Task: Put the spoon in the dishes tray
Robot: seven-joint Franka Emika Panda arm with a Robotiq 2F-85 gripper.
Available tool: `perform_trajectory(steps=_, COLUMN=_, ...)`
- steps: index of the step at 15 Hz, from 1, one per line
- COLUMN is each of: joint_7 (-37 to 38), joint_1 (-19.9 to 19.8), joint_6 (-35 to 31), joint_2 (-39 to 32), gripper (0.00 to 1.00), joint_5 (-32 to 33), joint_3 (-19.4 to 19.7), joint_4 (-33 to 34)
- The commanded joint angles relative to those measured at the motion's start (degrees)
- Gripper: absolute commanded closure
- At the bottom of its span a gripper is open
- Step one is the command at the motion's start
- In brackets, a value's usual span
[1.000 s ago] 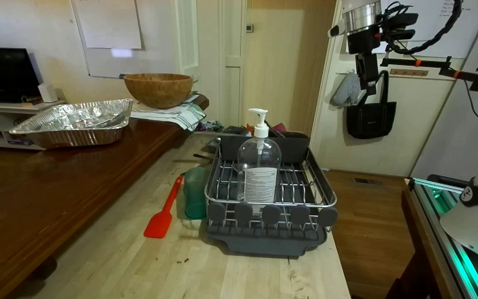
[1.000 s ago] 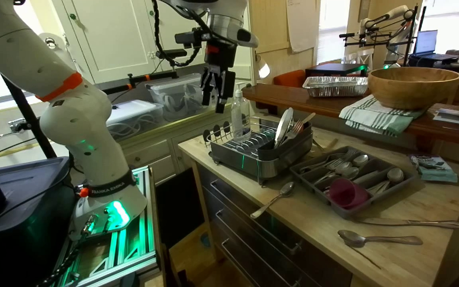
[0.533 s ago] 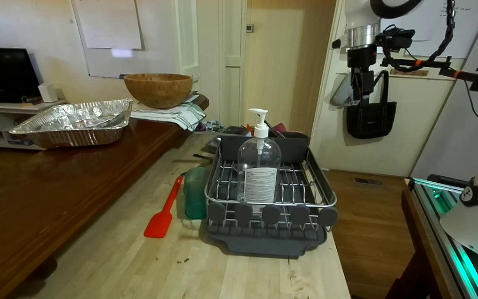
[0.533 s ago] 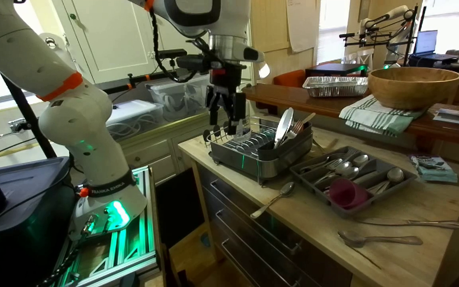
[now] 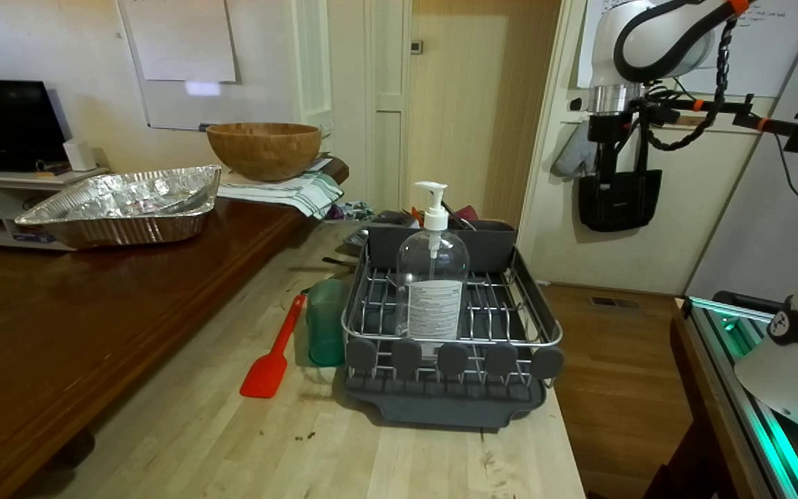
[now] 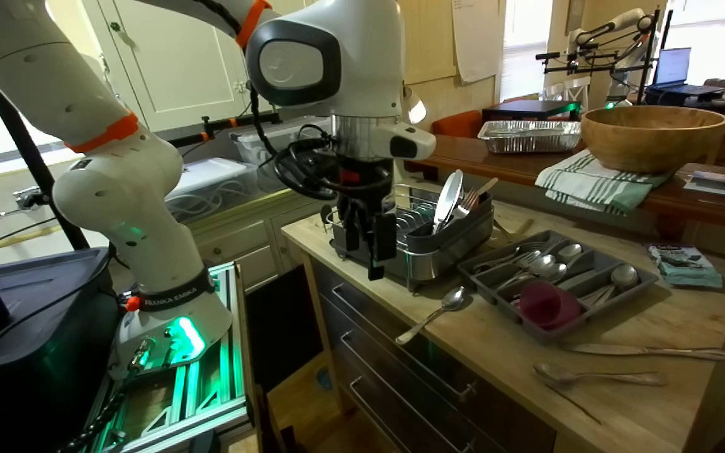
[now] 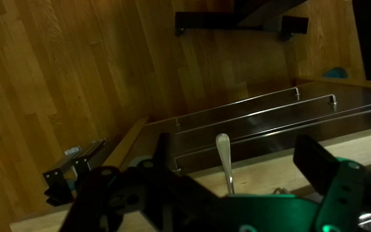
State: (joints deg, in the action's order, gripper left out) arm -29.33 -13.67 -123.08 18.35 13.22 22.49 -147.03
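Note:
A silver spoon (image 6: 427,319) lies on the wooden counter beside the dish rack, its handle reaching past the counter's edge. In the wrist view its handle (image 7: 224,154) shows between my fingers, and its bowl is hidden by the gripper. My gripper (image 6: 364,257) is open and empty, near the counter's edge, above and to the left of the spoon in an exterior view. In the wrist view the gripper (image 7: 233,141) has its fingers wide apart. The dishes tray (image 5: 451,402), a dark grey wire rack on a black base, stands on the counter behind the gripper.
A clear pump bottle (image 5: 433,305) stands in the rack. A grey cutlery organizer (image 6: 627,299) with several utensils and a pink cup (image 6: 548,306) is beside it. A knife (image 6: 652,352) and another spoon (image 6: 620,377) lie farther right. A green cup (image 5: 326,322) and red spatula (image 5: 267,367) lie alongside.
My gripper has come down steadily from above the rack's height and moved slightly right in an exterior view, towards the spoon. The spoon and the rack have not moved.

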Motion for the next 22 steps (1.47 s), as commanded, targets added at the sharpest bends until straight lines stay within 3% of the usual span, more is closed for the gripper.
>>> perform_trajectory(steps=1, joint_7=-0.16, joint_1=-0.63, joint_6=0.11, joint_2=0.06, gripper=0.02, joint_5=-0.25, joint_3=-0.92, joint_4=0.12)
perform_trajectory(steps=4, joint_7=-0.14, joint_1=-0.54, joint_6=0.14, joint_2=0.65, gripper=0.00, joint_5=-0.23, joint_3=-1.23, joint_4=0.13)
perform_trajectory(steps=10, joint_7=-0.50, joint_1=-1.04, joint_6=-24.40, joint_2=-8.23, gripper=0.00, joint_5=-0.86, joint_3=1.04, joint_4=-5.94)
perform_trajectory(steps=15, joint_7=2.18, joint_1=-0.56, joint_6=-40.59, joint_2=-18.41, gripper=0.00, joint_5=-1.42, joint_3=-1.78, joint_4=-7.97)
perform_trajectory(steps=16, joint_7=2.94, joint_1=-0.35, joint_6=-42.37, joint_2=-19.89, gripper=0.00, joint_5=-2.18, joint_3=-2.67, joint_4=-7.89)
perform_trajectory(steps=18, joint_7=5.04, joint_1=-0.36, joint_6=-39.17, joint_2=-22.24, gripper=0.00, joint_5=-2.09, joint_3=-4.61, joint_4=-6.25)
perform_trajectory(steps=19, joint_7=3.95, joint_1=-1.52, joint_6=-39.78, joint_2=-19.18, gripper=0.00, joint_5=-0.48, joint_3=-4.25, joint_4=-7.83)
perform_trajectory(steps=22, joint_7=5.07, joint_1=-1.34, joint_6=-39.79, joint_2=-21.48, gripper=0.00, joint_5=-0.66, joint_3=-5.46, joint_4=-7.08)
